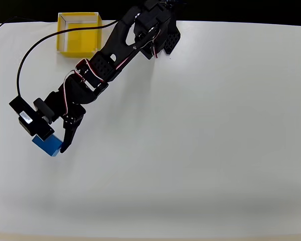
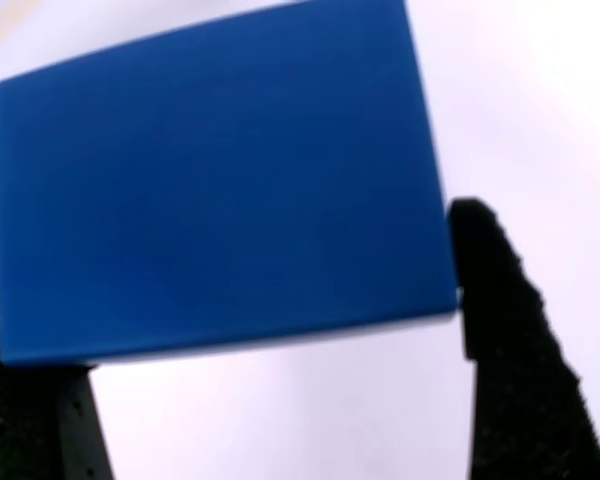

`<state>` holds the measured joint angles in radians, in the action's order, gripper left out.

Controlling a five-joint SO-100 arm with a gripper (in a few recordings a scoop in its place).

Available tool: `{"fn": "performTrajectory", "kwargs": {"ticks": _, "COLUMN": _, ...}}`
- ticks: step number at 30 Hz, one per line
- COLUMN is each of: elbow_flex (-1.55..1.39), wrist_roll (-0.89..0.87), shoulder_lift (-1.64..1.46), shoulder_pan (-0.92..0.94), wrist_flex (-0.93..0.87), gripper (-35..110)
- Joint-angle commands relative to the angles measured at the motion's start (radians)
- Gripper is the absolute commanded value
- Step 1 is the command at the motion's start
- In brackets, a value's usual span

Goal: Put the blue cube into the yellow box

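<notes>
The blue cube (image 1: pixel 46 145) lies at the left side of the white table in the overhead view, between the black fingers of my gripper (image 1: pixel 52 142). In the wrist view the blue cube (image 2: pixel 220 190) looms large, with the right finger (image 2: pixel 500 330) pressed against its right edge and the left finger (image 2: pixel 35 420) under its lower left corner. My gripper (image 2: pixel 250 290) looks shut on the cube. The yellow box (image 1: pixel 78 45), open-topped with white rims, stands at the table's far left corner, well above the cube in the picture.
My arm's base (image 1: pixel 160 35) sits at the table's far edge, right of the box. A black cable (image 1: pixel 27 55) arcs from the wrist up and across over the box. Bare white table (image 1: pixel 200 150) spreads to the right.
</notes>
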<state>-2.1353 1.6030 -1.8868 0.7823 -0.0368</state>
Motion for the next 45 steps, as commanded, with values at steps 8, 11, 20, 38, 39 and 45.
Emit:
{"fn": "performTrajectory", "kwargs": {"ticks": 8, "elbow_flex": -0.218, "wrist_roll": -0.005, "shoulder_lift": -0.551, "shoulder_pan": 0.356, "wrist_flex": -0.224, "gripper": 20}}
{"fn": "performTrajectory", "kwargs": {"ticks": 11, "elbow_flex": -0.261, "wrist_roll": 0.0, "shoulder_lift": -0.62, "shoulder_pan": 0.454, "wrist_flex": -0.282, "gripper": 20}}
{"fn": "performTrajectory", "kwargs": {"ticks": 20, "elbow_flex": -0.316, "wrist_roll": -0.018, "shoulder_lift": -0.758, "shoulder_pan": 0.672, "wrist_flex": -0.483, "gripper": 20}}
{"fn": "performTrajectory", "kwargs": {"ticks": 38, "elbow_flex": -0.503, "wrist_roll": -0.061, "shoulder_lift": -1.0, "shoulder_pan": 0.857, "wrist_flex": -0.744, "gripper": 20}}
{"fn": "performTrajectory", "kwargs": {"ticks": 39, "elbow_flex": -0.517, "wrist_roll": -0.071, "shoulder_lift": -1.012, "shoulder_pan": 0.862, "wrist_flex": -0.746, "gripper": 20}}
{"fn": "performTrajectory", "kwargs": {"ticks": 45, "elbow_flex": -0.644, "wrist_roll": -0.084, "shoulder_lift": -1.085, "shoulder_pan": 0.899, "wrist_flex": -0.693, "gripper": 20}}
